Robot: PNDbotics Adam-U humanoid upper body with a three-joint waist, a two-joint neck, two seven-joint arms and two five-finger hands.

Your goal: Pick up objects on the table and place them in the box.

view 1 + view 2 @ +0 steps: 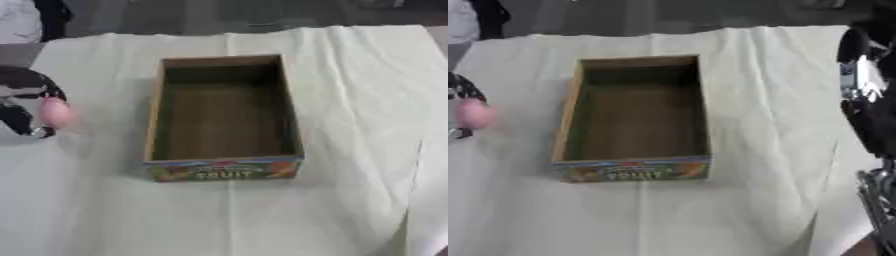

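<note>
Looking down from the robot's head, the scene shows a table draped in a pale cream cloth [332,100] with soft creases running across it. Near the middle sits an open, empty cardboard box [223,117], squarish and shallow, its brown inside bare; the near end wall carries a colourful printed fruit label. At the left edge of the view, the robot's left hand [26,107], black with silver parts, is curled round a small pink rounded object [54,112], held beside the box on its left and apart from it; the hand is blurred, and whether the pink object touches the cloth cannot be told. In the right eye view, the robot's right arm [868,100] runs down the right edge, black with a white and silver section, well apart from the box; its hand is not seen clearly enough there to say whether the fingers are straight or curled.
</note>
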